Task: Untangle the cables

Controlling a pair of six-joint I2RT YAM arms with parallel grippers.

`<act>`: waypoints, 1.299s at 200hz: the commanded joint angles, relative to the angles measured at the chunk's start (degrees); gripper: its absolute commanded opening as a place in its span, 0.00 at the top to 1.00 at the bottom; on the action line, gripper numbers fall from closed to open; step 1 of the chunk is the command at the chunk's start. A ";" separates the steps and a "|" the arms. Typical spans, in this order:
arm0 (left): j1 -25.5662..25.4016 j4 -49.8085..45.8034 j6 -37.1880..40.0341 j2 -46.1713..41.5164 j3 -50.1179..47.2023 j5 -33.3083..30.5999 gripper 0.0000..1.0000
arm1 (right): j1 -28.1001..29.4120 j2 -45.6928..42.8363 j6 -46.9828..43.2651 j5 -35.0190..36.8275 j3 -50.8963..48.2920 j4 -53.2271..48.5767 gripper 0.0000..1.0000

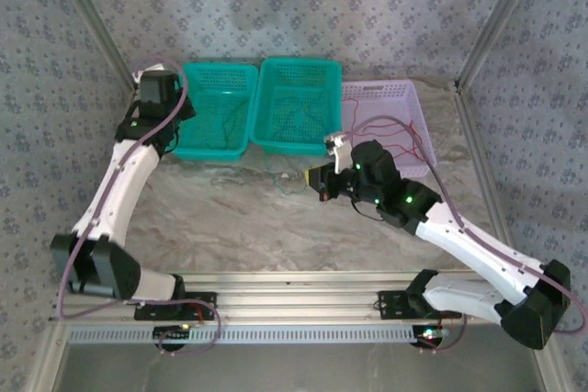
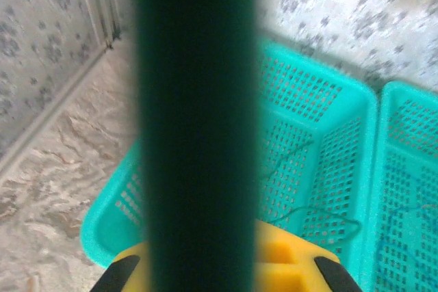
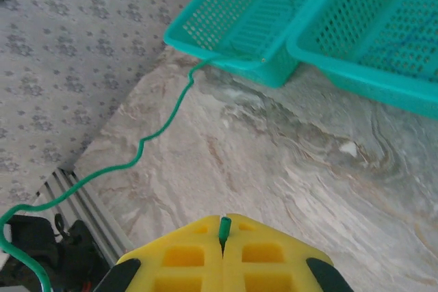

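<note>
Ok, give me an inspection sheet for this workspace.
Surface: marbled table.
Job's things: green cable runs from a teal basket across the table; red cable in the lilac basket.
Clutter: nothing seen.
Grippers: right gripper shut on the green cable's end; left gripper above the left basket, pads seemingly together behind a blurred dark green band.
Cables: hoses along both arms.
Surroundings: patterned walls, metal rail at near edge.
</note>
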 commanded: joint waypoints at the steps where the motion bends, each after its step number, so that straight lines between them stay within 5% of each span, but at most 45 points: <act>1: 0.82 1.85 -1.96 5.02 2.57 3.71 1.00 | 0.84 3.93 -1.80 -1.03 6.83 -5.43 1.00; 120: 1.20 0.49 -4.37 27.57 8.28 4.27 1.00 | -4.30 40.53 -0.22 -9.40 47.51 -12.55 1.00; 218: 2.33 5.20 -10.16 19.66 0.36 9.23 0.39 | -8.97 70.03 4.26 -13.95 80.41 -19.50 1.00; 260: 3.01 4.99 -11.92 12.95 -1.12 9.96 0.23 | -9.48 76.89 6.69 -12.52 87.18 -20.54 1.00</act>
